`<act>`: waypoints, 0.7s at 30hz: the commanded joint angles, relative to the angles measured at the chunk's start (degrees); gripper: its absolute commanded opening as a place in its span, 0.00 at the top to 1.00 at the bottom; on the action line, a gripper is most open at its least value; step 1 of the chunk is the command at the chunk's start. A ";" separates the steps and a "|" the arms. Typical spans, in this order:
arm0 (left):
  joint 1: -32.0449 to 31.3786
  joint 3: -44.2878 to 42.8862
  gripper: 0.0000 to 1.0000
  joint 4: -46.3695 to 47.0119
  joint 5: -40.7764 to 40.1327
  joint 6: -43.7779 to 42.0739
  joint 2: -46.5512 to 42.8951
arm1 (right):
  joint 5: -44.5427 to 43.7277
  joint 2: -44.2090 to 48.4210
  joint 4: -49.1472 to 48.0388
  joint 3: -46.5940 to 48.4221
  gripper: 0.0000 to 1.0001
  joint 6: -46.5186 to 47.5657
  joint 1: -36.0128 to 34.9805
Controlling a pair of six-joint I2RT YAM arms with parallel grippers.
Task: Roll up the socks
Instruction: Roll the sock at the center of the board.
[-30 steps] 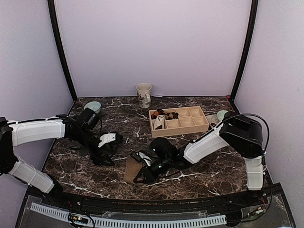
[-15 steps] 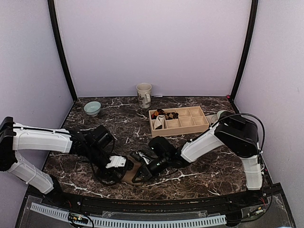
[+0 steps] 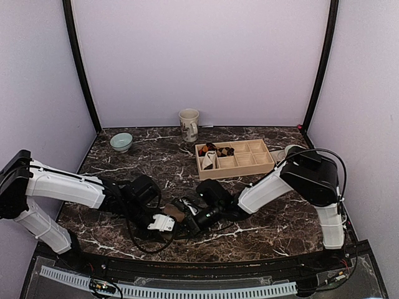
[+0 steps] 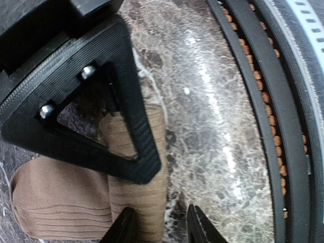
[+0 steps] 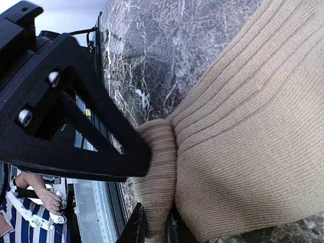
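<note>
Where the dark marbled table [image 3: 268, 227] meets its near edge, the tan ribbed fabric sock [image 3: 177, 213] lies between both grippers.
Right gripper [image 5: 152, 190]: jaws nearly closed, pinching a fold of the sock.
Left gripper [image 4: 152, 200]: jaws narrowed around the sock's ribbed edge; clamped or not, cannot tell.
Farther back: light wooden compartment tray [image 3: 235, 172], then cream ceramic mug [image 3: 189, 124].

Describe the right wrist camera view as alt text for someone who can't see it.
A ribbed tan sock fills the right side of the frame, a narrow fold of it pinched in the right tool at the bottom edge. Dark white-veined marble table shows above, and a black triangular part of the tool crosses the left.
</note>
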State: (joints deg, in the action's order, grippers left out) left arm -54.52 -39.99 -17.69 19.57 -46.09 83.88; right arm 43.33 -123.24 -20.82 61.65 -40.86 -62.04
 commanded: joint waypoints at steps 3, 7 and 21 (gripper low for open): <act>-0.23 1.37 0.61 4.44 -7.34 1.00 1.84 | -6.73 -6.51 15.00 -4.07 0.88 -0.06 -0.10; -0.23 1.79 0.60 4.57 -7.00 1.02 1.14 | -6.59 -6.57 14.68 -4.25 0.87 0.07 -0.01; -0.15 0.63 1.00 -0.53 -4.94 0.45 4.81 | -18.83 7.64 0.83 -14.09 0.01 0.92 1.39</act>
State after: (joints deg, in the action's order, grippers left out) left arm -55.44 -40.56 -12.14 17.52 -47.81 85.27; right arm 41.12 -116.49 -28.71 54.74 -40.84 -61.34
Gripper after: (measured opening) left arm 0.050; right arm 0.973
